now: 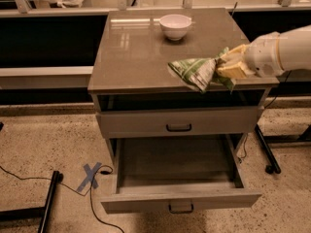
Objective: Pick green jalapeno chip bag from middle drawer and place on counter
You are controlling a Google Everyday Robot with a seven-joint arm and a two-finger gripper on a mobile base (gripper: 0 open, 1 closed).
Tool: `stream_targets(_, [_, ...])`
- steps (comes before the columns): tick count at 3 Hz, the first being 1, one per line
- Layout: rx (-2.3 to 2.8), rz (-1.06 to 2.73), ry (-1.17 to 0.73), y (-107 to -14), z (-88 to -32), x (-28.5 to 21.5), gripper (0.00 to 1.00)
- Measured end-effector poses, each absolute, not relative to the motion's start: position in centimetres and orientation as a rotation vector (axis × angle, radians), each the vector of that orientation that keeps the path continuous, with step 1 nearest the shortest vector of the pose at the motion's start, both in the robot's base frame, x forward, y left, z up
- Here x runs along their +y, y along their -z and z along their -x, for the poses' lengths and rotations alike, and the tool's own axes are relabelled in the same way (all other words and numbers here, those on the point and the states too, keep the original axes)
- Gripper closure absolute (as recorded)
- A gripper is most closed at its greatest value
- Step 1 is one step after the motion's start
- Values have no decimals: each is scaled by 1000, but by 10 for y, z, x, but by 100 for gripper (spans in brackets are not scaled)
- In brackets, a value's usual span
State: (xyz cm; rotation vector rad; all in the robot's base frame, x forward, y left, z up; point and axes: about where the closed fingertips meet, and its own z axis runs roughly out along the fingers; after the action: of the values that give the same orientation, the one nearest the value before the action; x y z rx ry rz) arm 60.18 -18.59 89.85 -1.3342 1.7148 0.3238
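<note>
My gripper [222,69] comes in from the right on a white arm and is shut on the green jalapeno chip bag [192,72]. It holds the crumpled bag just above the front right part of the counter [131,47]; I cannot tell whether the bag touches the top. The middle drawer [175,164] is pulled out below and nothing lies in it. Its dark loop handle [181,208] shows at the front centre.
A white bowl [175,25] stands at the back of the counter. A closed drawer [179,122] sits above the open one. On the floor are a blue tape cross [90,176], a black cable, a black stand leg [48,200] at left and a wheeled leg [266,152] at right.
</note>
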Motion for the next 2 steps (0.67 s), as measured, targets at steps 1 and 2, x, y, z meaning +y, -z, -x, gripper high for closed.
stream_targets(1, [1813, 1254, -285, -909, -644, -187, 100])
stream_targets(2, [1901, 1157, -247, -912, -684, -195, 100])
